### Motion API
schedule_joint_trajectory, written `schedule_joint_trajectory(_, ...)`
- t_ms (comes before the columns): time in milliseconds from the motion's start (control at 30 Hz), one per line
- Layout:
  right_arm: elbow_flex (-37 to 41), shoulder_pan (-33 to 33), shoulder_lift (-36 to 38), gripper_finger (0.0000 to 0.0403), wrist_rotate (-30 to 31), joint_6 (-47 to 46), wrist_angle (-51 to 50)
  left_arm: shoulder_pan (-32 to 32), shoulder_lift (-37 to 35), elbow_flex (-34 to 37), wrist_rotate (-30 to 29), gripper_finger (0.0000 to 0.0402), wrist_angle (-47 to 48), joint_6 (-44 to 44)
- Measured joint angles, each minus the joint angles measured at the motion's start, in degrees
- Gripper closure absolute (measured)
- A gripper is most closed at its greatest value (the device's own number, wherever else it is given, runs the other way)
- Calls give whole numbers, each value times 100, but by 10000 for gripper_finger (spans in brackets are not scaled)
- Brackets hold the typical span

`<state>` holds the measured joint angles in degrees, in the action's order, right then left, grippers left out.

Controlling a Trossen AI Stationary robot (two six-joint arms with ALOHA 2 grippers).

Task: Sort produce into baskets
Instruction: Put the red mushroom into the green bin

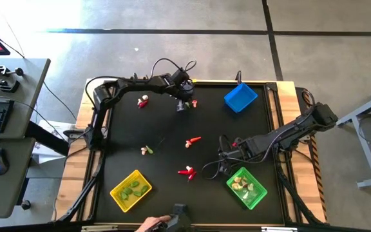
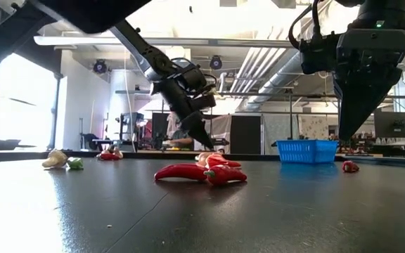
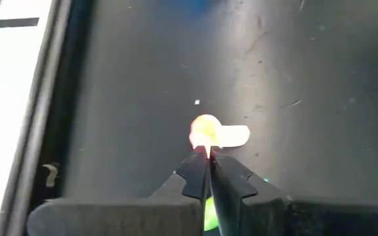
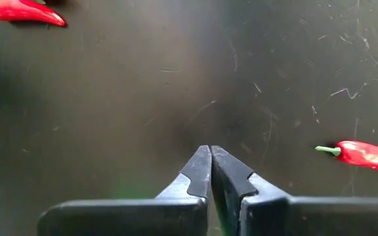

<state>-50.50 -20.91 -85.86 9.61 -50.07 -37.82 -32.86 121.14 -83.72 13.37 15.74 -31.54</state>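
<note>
Yellow basket (image 1: 131, 190) holds green pods and the green basket (image 1: 247, 187) whitish bulbs; the blue basket (image 1: 240, 98) looks empty. Red chilies (image 1: 193, 140) and other pieces lie loose on the surface. Left gripper (image 1: 181, 105) fingers are closed beside a bulb (image 3: 218, 134), holding nothing I can see; right gripper (image 1: 223, 156) fingers are closed, empty.

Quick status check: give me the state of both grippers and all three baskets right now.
left gripper: shut, at the far side of the table by a whitish-pink bulb; a grip is unclear
right gripper: shut, holding nothing
yellow basket: upright, holds green pods
green basket: upright, holds whitish pieces
blue basket: upright, looks empty
</note>
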Motion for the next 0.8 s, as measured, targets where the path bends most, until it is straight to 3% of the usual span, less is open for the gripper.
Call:
schedule_joint_trajectory(233, 0, 0, 0, 403, -62, -2, 0, -17, -2, -158, -69, 322, 329, -313)
schedule_joint_trajectory(433, 0, 2, 0, 403, -62, 0, 0, -231, 186, -160, 788, 257, 176, -172)
schedule_joint_trajectory(533, 0, 2, 0, 403, -62, 0, 29, -360, 229, -158, 1249, 252, 40, -24)
schedule_joint_trajectory(800, -2, 2, 0, 403, -62, -43, 38, -374, 288, -158, 1296, 263, -212, -21)
